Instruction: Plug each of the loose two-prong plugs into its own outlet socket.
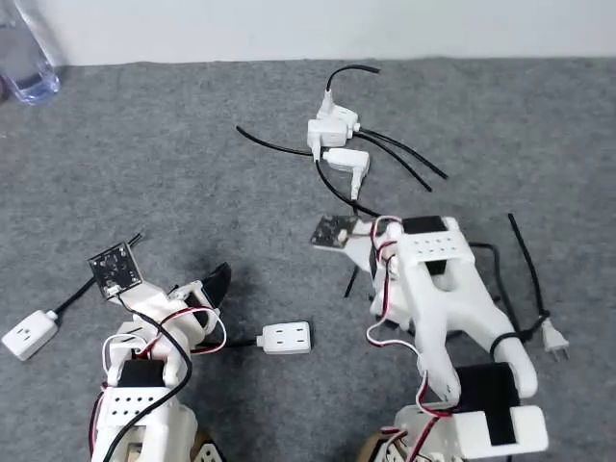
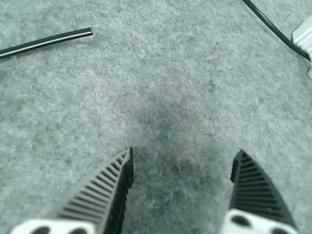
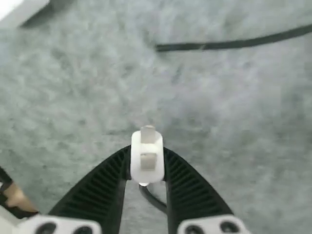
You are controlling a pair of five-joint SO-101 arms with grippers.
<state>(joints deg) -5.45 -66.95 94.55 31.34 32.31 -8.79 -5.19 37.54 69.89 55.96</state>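
My right gripper (image 3: 146,154) is shut on a white two-prong plug (image 3: 146,155), prongs pointing away over the grey carpet, its dark cord trailing back between the fingers. The right arm (image 1: 438,279) sits right of centre. My left gripper (image 2: 185,158) stands open over bare carpet, nothing between its fingers; in the high view the left gripper (image 1: 214,286) is at the lower left. A white outlet socket (image 1: 286,337) on a black cord lies just to its right. Another white socket (image 1: 29,334) lies at the far left. A white socket block (image 1: 332,128) with a white plug (image 1: 348,161) beside it lies at the back centre.
A white plug (image 1: 551,342) on a thin cord lies right of the right arm. Black cables (image 1: 404,159) spread out from the back block. A clear bottle (image 1: 24,58) stands at the back left corner. A loose black cable end (image 2: 48,41) lies ahead of the left gripper.
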